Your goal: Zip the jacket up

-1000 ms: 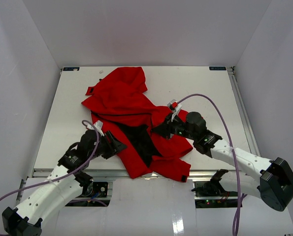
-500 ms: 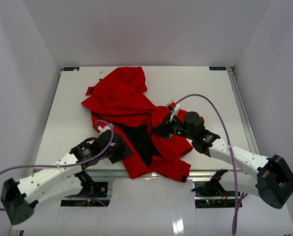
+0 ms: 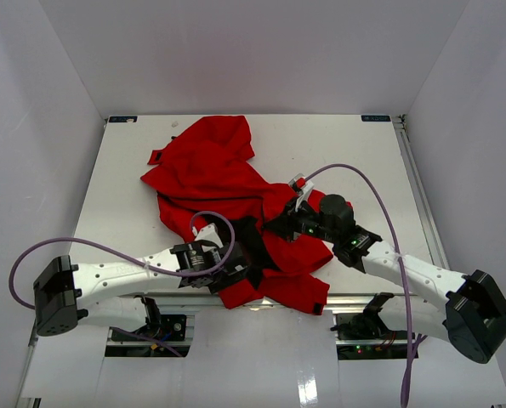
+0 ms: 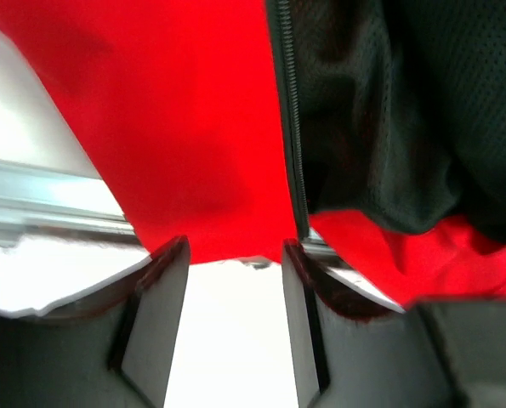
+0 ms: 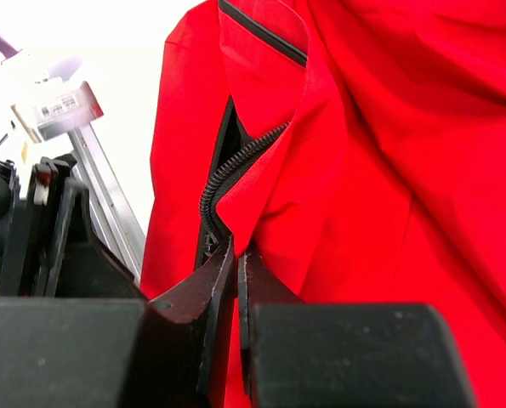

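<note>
The red jacket (image 3: 210, 174) lies crumpled on the white table, its front open and black lining (image 3: 248, 242) showing, its hem hanging over the near edge. My right gripper (image 3: 278, 225) is shut on the jacket's right front edge by the dark zipper teeth (image 5: 235, 166); its jaws pinch red fabric (image 5: 321, 212). My left gripper (image 3: 246, 274) is open and empty at the lower hem. In the left wrist view its fingers (image 4: 163, 280) straddle the hem of the left panel, with the zipper line (image 4: 288, 127) and lining (image 4: 406, 102) just above.
The table's near metal rail (image 4: 31, 195) runs beside the hem. The right arm's purple cable (image 3: 363, 174) arcs over the table. The left arm's cable (image 3: 223, 225) loops above the jacket. White walls enclose the table.
My left arm has swung right along the near edge, bringing its gripper from the jacket's left side to the lower hem near the zipper. The right gripper has stayed in place.
</note>
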